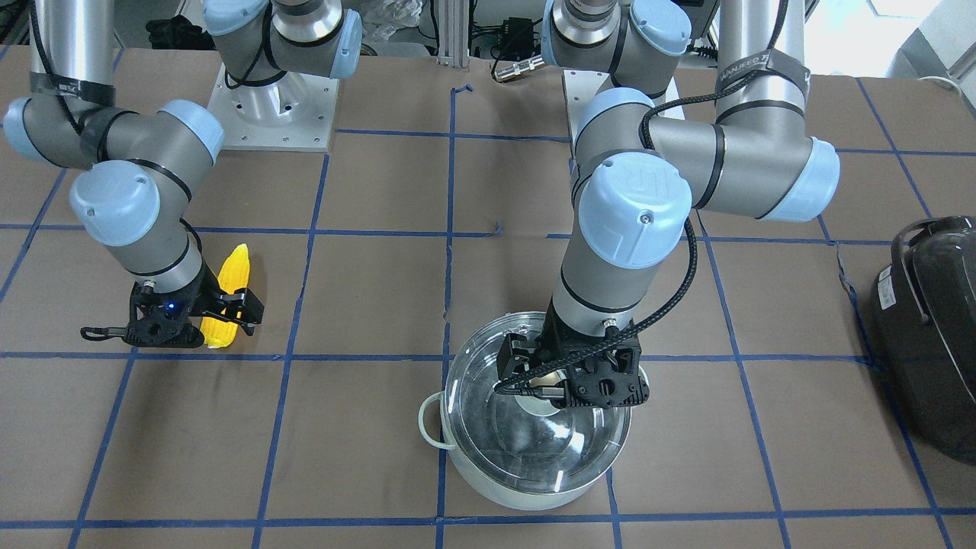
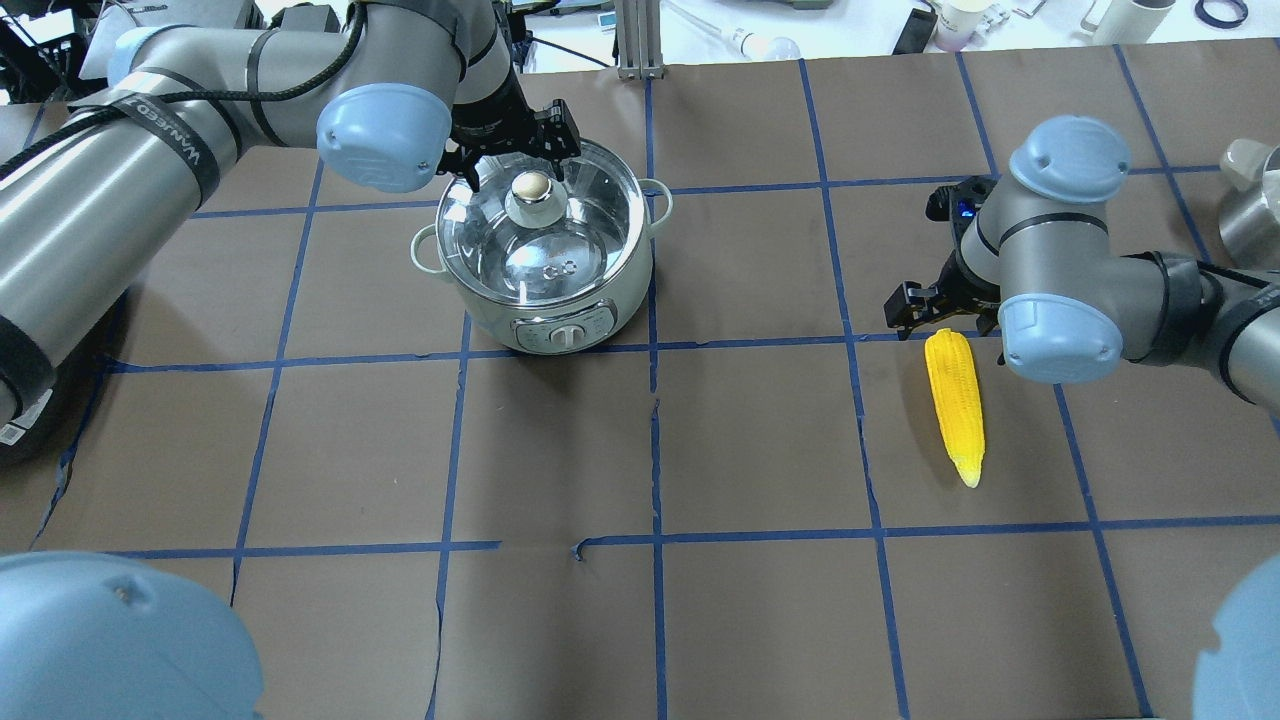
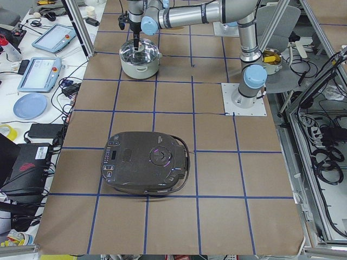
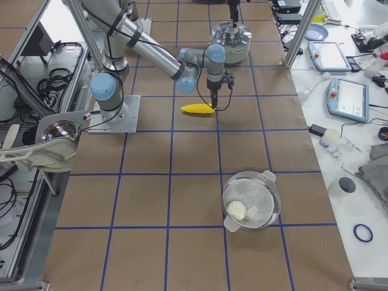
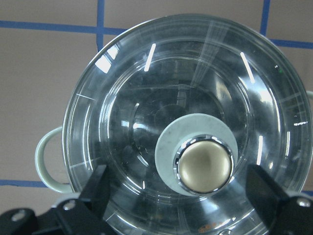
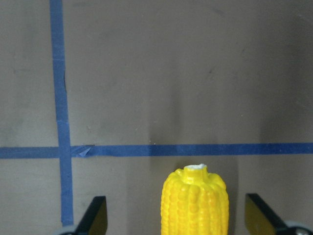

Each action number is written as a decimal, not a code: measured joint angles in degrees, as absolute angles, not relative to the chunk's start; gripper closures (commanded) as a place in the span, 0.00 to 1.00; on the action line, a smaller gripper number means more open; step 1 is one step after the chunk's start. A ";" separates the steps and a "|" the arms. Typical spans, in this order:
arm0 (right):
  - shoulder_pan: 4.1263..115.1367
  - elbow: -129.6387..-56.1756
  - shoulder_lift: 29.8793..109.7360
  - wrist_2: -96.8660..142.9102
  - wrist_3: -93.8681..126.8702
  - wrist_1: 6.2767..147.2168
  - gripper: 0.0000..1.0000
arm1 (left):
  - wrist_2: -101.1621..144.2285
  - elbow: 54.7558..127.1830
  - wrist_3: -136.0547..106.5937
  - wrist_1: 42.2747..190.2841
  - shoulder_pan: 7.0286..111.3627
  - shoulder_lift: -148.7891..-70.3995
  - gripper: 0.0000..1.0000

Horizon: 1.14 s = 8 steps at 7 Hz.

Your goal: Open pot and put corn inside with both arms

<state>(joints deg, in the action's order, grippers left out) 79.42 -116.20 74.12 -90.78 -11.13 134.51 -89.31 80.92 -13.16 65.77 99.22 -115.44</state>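
Note:
The pot (image 2: 600, 290) stands near the middle of the table with its clear glass lid (image 2: 500, 255) on; it also shows in the front view (image 1: 526, 496). My left gripper (image 2: 520, 165) is open just above the lid. In the left wrist view its fingers (image 5: 100, 188) stand on either side of the metallic knob (image 5: 204, 166) without touching it. The corn (image 2: 955, 400) lies flat on the paper at the right. My right gripper (image 2: 945, 320) is open over its thick end, and its fingers (image 6: 95, 218) straddle the corn (image 6: 195, 205).
A large black appliance (image 3: 146, 162) sits at the table's end on my left, also in the front view (image 1: 930, 335). A second steel pot (image 4: 251, 200) stands at the table's other end. Blue tape lines cross the brown paper.

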 measured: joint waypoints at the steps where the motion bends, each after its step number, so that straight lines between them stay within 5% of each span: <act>1: 78.97 -117.06 73.83 -90.95 -12.26 134.66 0.00 | -89.38 80.95 -13.16 65.61 99.78 -115.97 0.11; 3: 77.65 -120.23 73.95 -90.89 -13.34 134.87 0.00 | -89.46 81.05 -13.12 65.57 100.43 -116.47 0.55; 4: 77.29 -120.93 73.97 -90.92 -13.90 134.86 0.01 | -89.77 81.07 -12.99 65.68 100.52 -116.47 0.88; 5: 77.15 -121.18 74.02 -90.95 -14.44 134.85 0.12 | -90.47 81.01 -12.73 65.93 100.59 -116.29 1.00; 8: 77.09 -121.30 74.09 -91.00 -14.74 134.72 0.62 | -91.24 80.17 -12.29 66.68 100.58 -114.73 1.00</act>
